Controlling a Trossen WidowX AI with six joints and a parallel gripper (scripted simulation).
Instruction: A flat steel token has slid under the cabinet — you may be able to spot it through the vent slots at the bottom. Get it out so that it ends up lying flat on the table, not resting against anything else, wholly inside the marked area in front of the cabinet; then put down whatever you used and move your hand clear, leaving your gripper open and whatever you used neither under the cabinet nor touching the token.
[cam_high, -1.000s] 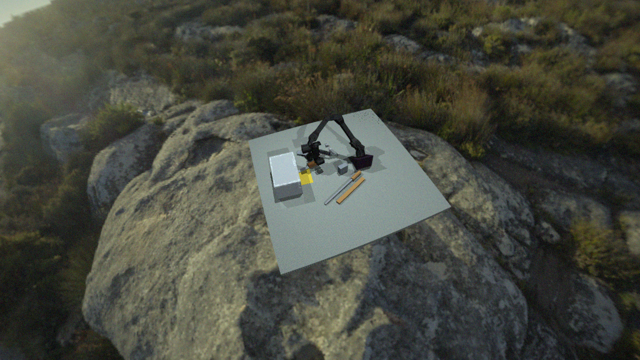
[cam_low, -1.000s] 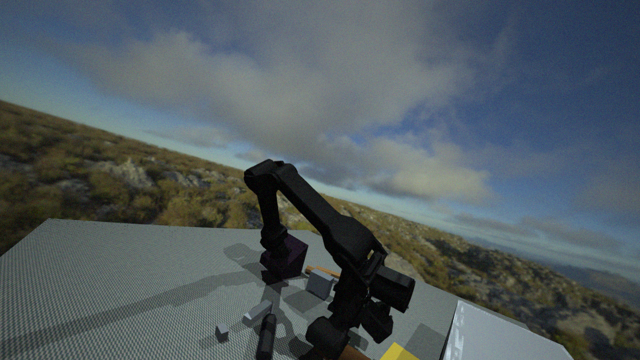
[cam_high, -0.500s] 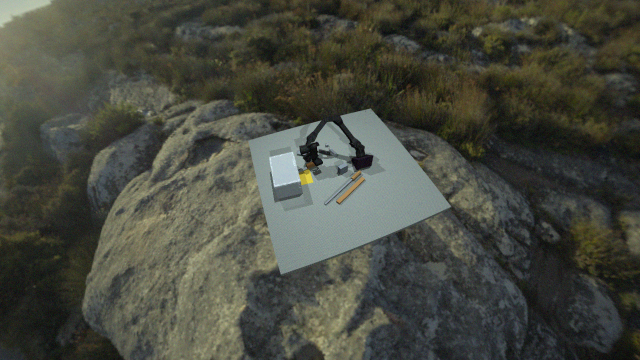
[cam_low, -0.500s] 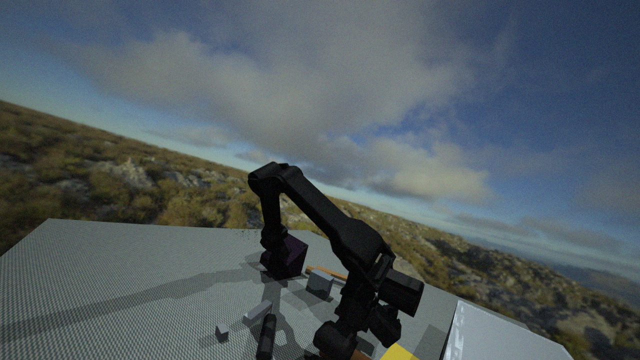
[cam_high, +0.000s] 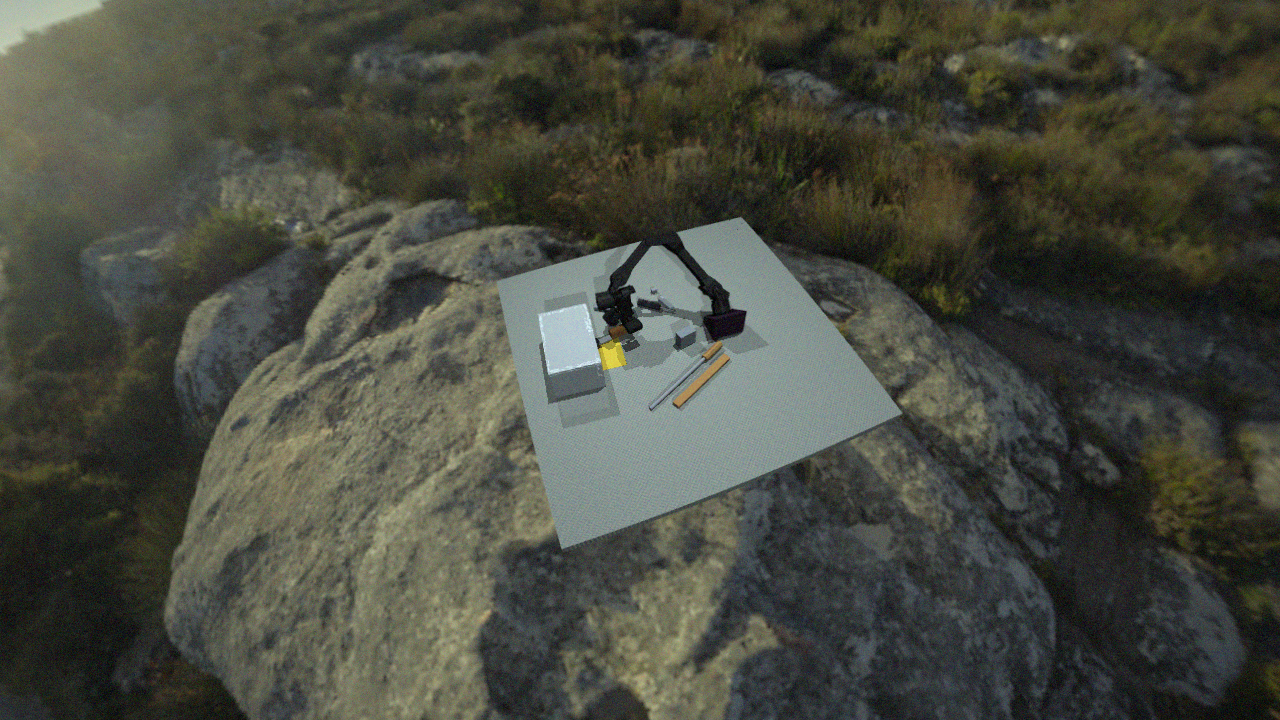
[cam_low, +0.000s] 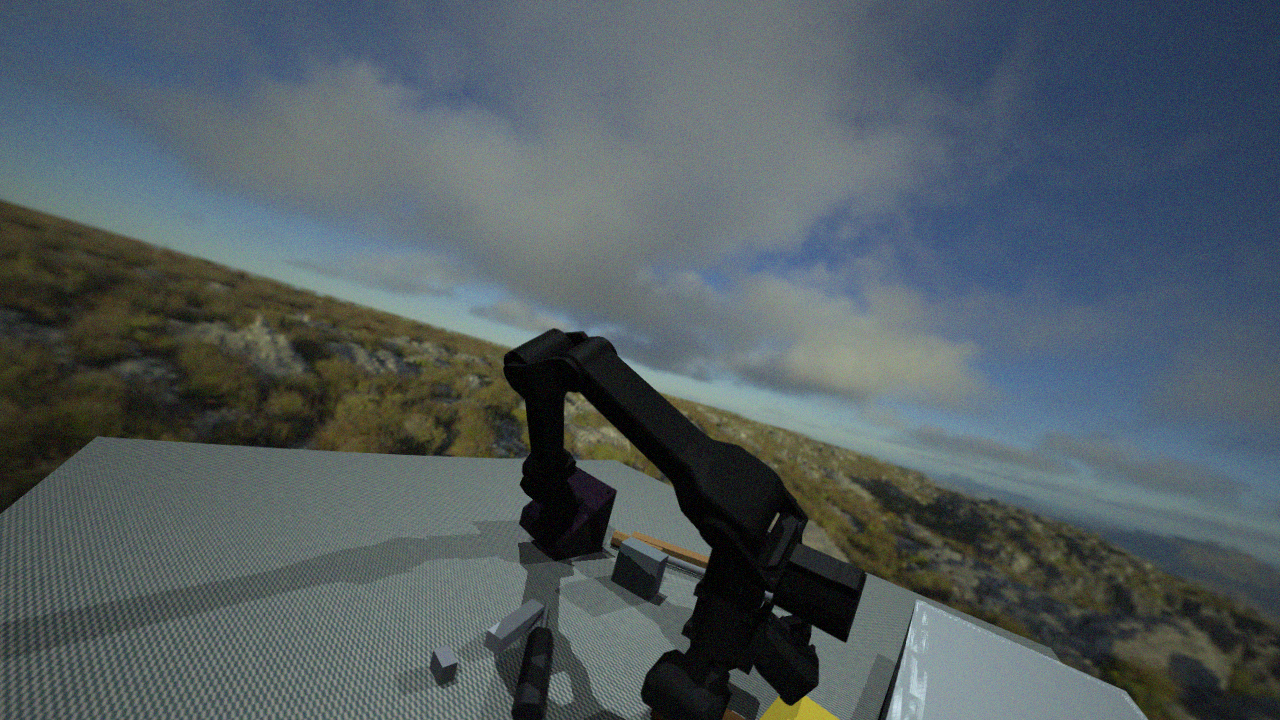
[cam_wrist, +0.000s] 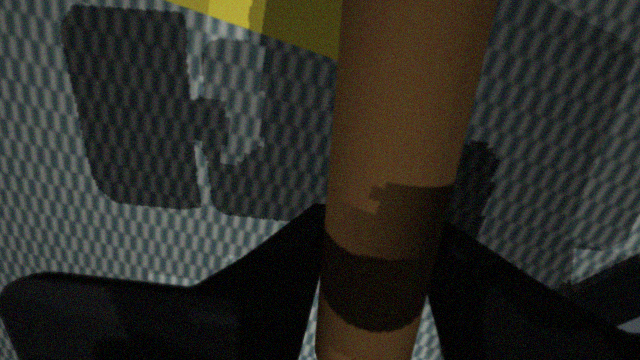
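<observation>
My gripper (cam_high: 619, 331) (cam_wrist: 373, 222) is shut on the brown handle (cam_wrist: 410, 100) of a tool, low over the table beside the marked area. In the top view a short grey part of this tool reaches from the handle to the cabinet's front; its far end is hidden. The white-topped grey cabinet (cam_high: 568, 338) (cam_low: 1002, 671) stands at the left in the top view. The yellow marked area (cam_high: 613, 357) (cam_low: 799, 711) (cam_wrist: 230, 12) lies before it, partly shaded in the wrist view. The steel token cannot be made out in any view.
A rod with an orange handle (cam_high: 712, 351) and an orange flat stick (cam_high: 701, 382) lie beyond a grey block (cam_high: 684, 338) (cam_low: 640, 566). A black-handled tool (cam_high: 649, 304) (cam_low: 534, 671), a pale bar (cam_low: 514, 624) and a small cube (cam_low: 443, 665) lie behind my gripper. A dark purple box (cam_high: 725, 323) (cam_low: 586, 512) stands at the arm's base.
</observation>
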